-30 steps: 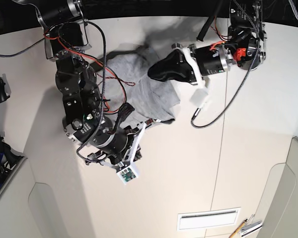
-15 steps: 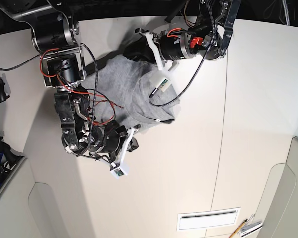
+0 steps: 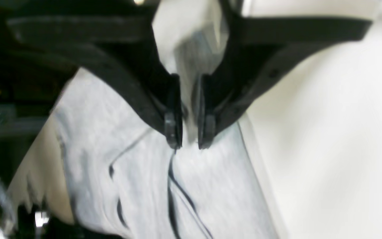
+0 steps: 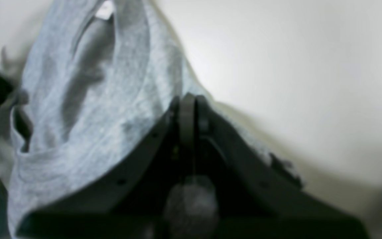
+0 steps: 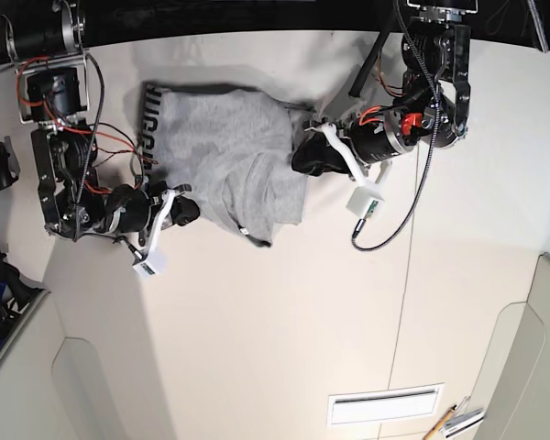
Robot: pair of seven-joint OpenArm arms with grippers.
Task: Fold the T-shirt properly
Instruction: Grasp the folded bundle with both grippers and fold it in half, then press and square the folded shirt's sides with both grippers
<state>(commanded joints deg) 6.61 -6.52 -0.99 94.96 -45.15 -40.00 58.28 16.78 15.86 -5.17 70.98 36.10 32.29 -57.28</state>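
"Between the two claws, on the pale surface (image 5: 302,321), lies the heather-grey cotton T-shirt (image 5: 225,137), rumpled and bunched. Which way does it run?"

"Aslant in the base view, from the black block lettering (image 5: 150,119) at upper left towards the lower right."

"And the hands?"

"The black left claw (image 3: 190,144) is at the shirt's right side in that view, its fingers parted by a narrow gap. The black right claw (image 4: 189,99) has its fingers together at a cloth edge; whether fabric is pinched, I cannot tell."

"Which is nearer?"

"Neither clearly; each has its own side. I'd judge the shirt still needs spreading before folding, so the next pull should run outward across that slant, or the cloth may bunch further."
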